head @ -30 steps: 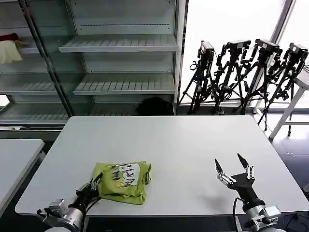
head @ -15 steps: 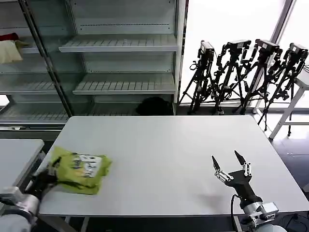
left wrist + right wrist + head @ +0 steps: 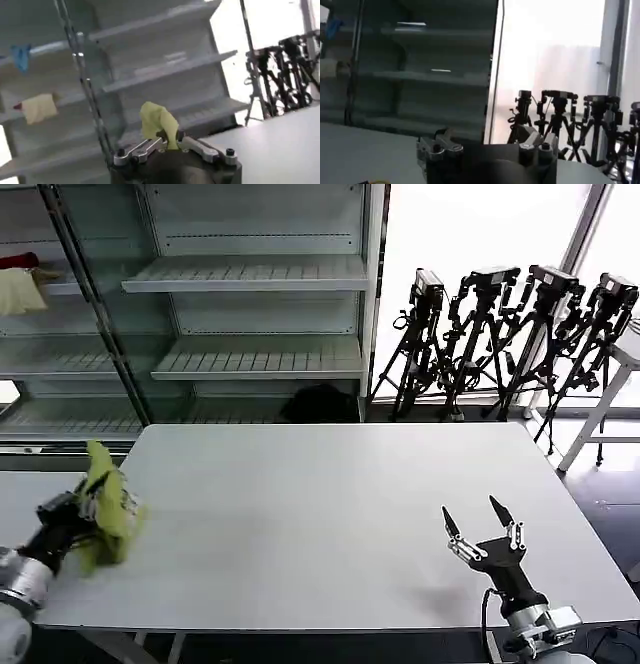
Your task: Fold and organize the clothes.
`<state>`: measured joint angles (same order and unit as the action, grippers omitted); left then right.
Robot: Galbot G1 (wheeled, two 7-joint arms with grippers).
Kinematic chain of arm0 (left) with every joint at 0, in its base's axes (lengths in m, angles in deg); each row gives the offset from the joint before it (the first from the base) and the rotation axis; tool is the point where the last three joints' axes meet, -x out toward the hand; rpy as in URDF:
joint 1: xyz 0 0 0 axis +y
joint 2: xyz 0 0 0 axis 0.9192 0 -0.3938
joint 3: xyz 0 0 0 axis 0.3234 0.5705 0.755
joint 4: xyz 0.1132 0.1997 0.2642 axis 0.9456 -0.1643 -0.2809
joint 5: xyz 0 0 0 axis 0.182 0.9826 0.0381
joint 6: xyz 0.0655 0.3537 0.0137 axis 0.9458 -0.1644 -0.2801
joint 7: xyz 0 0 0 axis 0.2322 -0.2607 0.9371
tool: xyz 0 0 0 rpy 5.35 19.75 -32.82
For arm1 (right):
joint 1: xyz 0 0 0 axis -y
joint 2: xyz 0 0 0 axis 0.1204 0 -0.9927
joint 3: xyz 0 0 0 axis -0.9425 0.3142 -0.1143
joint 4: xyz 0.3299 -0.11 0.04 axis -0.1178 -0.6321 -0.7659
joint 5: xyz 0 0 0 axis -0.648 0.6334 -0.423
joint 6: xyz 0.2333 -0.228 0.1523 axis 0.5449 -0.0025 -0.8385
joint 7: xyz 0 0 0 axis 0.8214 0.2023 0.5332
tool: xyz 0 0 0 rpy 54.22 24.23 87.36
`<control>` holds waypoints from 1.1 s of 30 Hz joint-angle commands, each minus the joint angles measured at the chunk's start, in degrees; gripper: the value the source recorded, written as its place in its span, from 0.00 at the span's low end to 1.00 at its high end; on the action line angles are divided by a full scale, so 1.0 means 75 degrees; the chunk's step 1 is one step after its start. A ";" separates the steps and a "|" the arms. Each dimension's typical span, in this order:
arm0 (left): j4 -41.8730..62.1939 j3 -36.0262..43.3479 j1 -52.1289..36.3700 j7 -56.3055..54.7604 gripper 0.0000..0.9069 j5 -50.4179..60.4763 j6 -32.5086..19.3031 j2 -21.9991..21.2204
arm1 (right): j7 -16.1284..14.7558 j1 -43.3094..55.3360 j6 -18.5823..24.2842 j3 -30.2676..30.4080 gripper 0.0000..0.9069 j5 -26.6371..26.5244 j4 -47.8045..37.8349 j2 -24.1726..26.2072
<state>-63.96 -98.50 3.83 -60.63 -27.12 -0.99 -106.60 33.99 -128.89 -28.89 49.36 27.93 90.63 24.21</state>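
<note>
Your left gripper [image 3: 88, 502] is pinched on the bunched T-shirt [image 3: 108, 502], lifted clear past the worktop's [image 3: 320, 514] left edge; judged a lift to reposition it, folding apparently not done. That arm reaches out low to the left. Your right gripper [image 3: 480, 529] hangs spread above the near right corner, idle, fingers pointing up

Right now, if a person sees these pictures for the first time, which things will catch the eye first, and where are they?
First is the lime T-shirt, bunched and held up off the white table by the left claw at the table's left edge. Next is the right claw, open with its fingers spread, over the table's near right part. Behind the table stand bare shelves and a row of black tripods by the bright window.
</note>
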 commanded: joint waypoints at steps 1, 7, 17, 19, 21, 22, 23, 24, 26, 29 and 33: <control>0.0648 0.3615 -0.0696 0.0402 0.01 0.1605 -0.0389 -0.1202 | -0.0046 -0.0269 0.0199 -0.0065 1.00 0.0097 -0.0052 -0.0017; -0.1155 0.3648 -0.1366 -0.0266 0.02 0.0399 0.0696 -0.0454 | -0.0055 -0.0164 0.0179 -0.0040 1.00 0.0126 -0.0039 -0.0049; -0.1163 0.4669 -0.2046 -0.1231 0.06 -0.0125 0.1432 0.0403 | -0.0095 -0.0150 0.0146 -0.0027 1.00 0.0248 0.0026 -0.0184; -0.1127 0.5129 -0.2067 -0.1396 0.14 0.0225 0.1434 0.0268 | -0.0092 -0.0139 0.0132 -0.0046 1.00 0.0283 0.0047 -0.0203; -0.1164 0.5578 -0.2193 -0.1794 1.00 0.0354 0.1497 0.0094 | -0.0090 -0.0146 0.0108 -0.0071 1.00 0.0284 0.0068 -0.0213; -0.1238 0.5726 -0.2254 -0.1934 1.00 0.0377 0.1564 0.0001 | -0.0087 -0.0159 0.0103 -0.0096 1.00 0.0285 0.0075 -0.0219; -0.1319 0.5848 -0.2307 -0.2039 1.00 0.0383 0.1558 -0.0084 | -0.0089 -0.0172 0.0103 -0.0108 1.00 0.0292 0.0079 -0.0228; -0.1435 0.5973 -0.2411 -0.2143 1.00 0.0363 0.1565 -0.0137 | -0.0091 -0.0173 0.0099 -0.0112 1.00 0.0301 0.0081 -0.0230; -0.1622 0.6107 -0.2631 -0.2457 1.00 0.0208 0.1580 -0.0222 | -0.0089 -0.0184 0.0084 -0.0117 1.00 0.0335 0.0083 -0.0245; -0.2021 0.6359 -0.3101 -0.3132 1.00 -0.0323 0.1538 -0.0374 | -0.0088 -0.0150 0.0046 -0.0086 1.00 0.0370 0.0078 -0.0274; -0.2491 0.6233 -0.3629 -0.3362 1.00 -0.1187 0.1498 -0.0453 | -0.0088 -0.0045 -0.0062 -0.0036 1.00 0.0405 0.0105 -0.0304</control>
<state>-75.49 -58.20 -14.96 -76.47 -27.71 9.24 -108.49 33.33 -129.79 -28.72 48.90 30.62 91.14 22.14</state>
